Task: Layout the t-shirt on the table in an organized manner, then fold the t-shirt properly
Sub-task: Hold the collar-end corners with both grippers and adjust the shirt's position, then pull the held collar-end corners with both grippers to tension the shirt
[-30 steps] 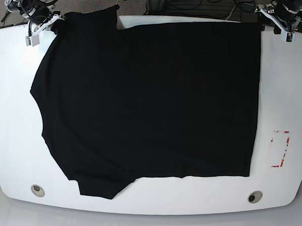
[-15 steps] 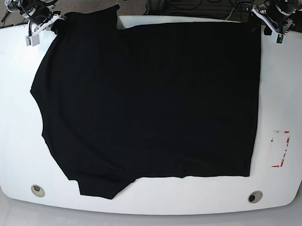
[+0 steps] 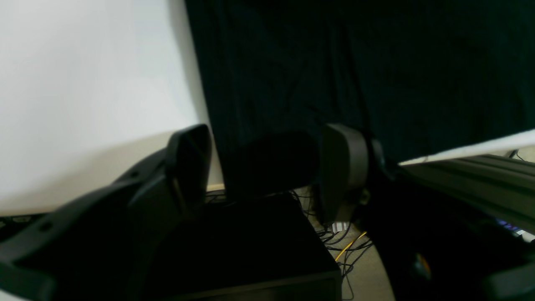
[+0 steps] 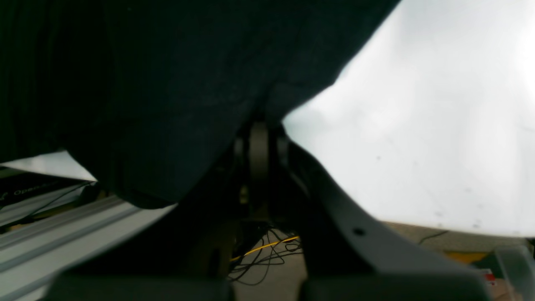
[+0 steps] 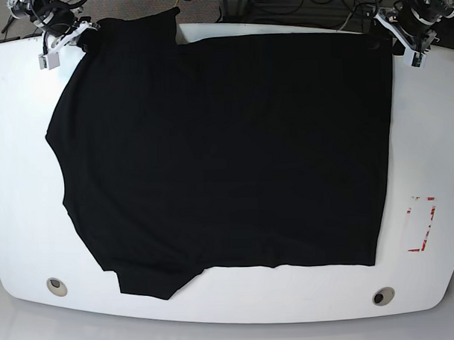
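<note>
Nearest the base camera, the white table shows bare rim, two round holes and a small red mark on its right side. Just beyond, the black t-shirt lies spread flat over most of the top, one sleeve pointing toward the near edge and the straight hem running down the right side. At the far edge the other sleeve hangs partly over the rim. There, the right gripper is pinched shut on the shirt's far left corner, cloth bunched over its tip. At the far right corner the left gripper stands wide, a fold of the hem corner lying between its jaws, not yet squeezed. The cloth looks light, limp and prone to wrinkle, so it will likely sag between holds and drag on the glossy top; corners and seamed edges, taken as a pair, seem the best places to grip.
</note>
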Robot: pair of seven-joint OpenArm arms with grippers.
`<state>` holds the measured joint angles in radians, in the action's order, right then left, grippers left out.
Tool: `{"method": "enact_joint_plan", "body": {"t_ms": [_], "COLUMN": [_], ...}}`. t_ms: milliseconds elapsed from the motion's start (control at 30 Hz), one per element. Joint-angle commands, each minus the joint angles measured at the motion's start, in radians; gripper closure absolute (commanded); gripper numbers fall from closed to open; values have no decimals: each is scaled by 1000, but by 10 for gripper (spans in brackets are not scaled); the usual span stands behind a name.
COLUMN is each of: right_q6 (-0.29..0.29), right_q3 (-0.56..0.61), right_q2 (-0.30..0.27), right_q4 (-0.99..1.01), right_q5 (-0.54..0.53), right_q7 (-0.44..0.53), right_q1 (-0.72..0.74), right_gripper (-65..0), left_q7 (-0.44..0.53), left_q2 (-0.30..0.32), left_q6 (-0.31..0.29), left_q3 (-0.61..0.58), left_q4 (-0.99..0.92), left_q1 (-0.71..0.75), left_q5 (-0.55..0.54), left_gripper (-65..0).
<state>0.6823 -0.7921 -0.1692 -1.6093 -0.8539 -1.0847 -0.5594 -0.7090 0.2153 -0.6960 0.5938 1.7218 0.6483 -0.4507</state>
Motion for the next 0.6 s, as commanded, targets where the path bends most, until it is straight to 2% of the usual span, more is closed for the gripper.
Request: {"method": "enact_joint_plan", "body": {"t_ms": [0, 433, 500, 567], "right_q6": [-3, -3, -3, -3], "right_q3": [0, 0, 0, 0], "right_q2": [-6, -6, -8, -8], "right_q4": [0, 0, 0, 0], "right_q5": [46, 46, 46, 46], "right_q7": [-41, -41, -41, -41], "right_q1": [-11, -11, -11, -11], "right_gripper": [0, 0, 0, 0], "left_q7": [-5, -5, -5, -5], "left_q2": [9, 5, 5, -3], "left_q6": [-2, -2, -2, -2], "left_q3": [-11, -59, -62, -67], "left_q4": [11, 11, 11, 11], "left_q1": [9, -12, -17, -20], "left_q5": [-6, 76, 80, 82], "left_gripper": [-387, -385, -375, -327]}}
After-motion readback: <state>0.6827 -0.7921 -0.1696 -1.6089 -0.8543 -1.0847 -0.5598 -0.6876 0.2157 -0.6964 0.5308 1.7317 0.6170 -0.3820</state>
